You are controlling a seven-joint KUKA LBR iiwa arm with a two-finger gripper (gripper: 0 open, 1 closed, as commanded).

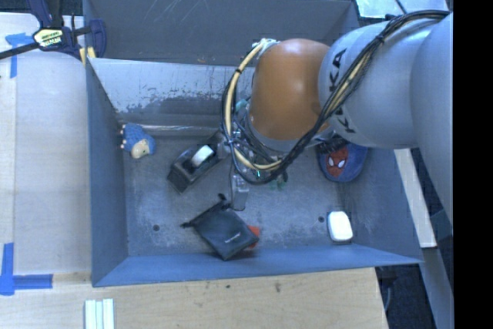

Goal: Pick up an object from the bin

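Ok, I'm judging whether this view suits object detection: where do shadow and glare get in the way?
Camera view: the orange cover carries a soft sheen; the arm shades the bin floor beneath it, darkening the gripper and the Spider-Man item; the white object sits brightly lit; pale streaks mark the far wall.
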